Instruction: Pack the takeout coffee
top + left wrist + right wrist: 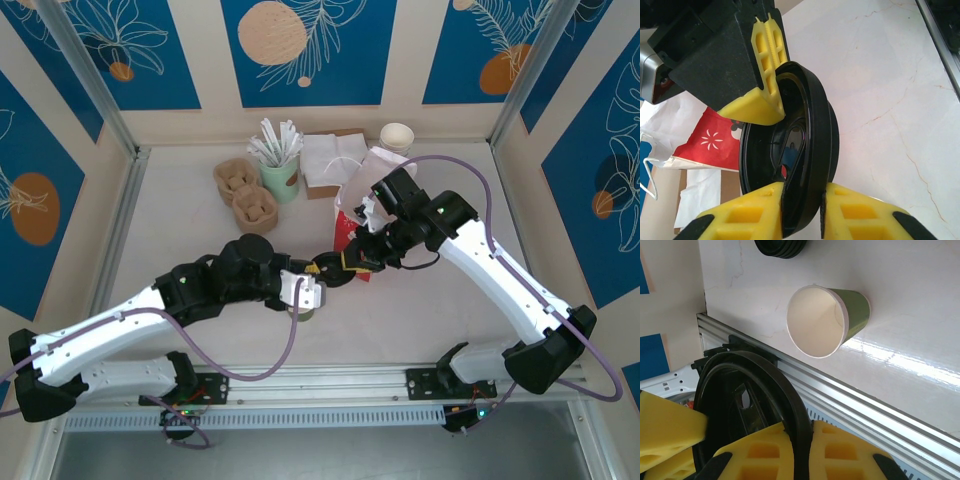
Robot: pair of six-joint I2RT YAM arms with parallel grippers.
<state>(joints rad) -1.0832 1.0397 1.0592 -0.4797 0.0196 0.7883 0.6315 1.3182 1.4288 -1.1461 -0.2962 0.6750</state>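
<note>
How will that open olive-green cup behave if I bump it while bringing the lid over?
Probably light and quick to slide or tip: the olive-green cup looks empty, white inside, on a glossy table. Its lidless paper rim would likely flex if squeezed. It tapers, so tipped over it may roll in a curve.

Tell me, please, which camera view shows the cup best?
The right wrist view: the cup stands whole on the table, its open mouth and green side clear. In the top external view, just a sliver of the cup peeks out beneath the left gripper.
</note>
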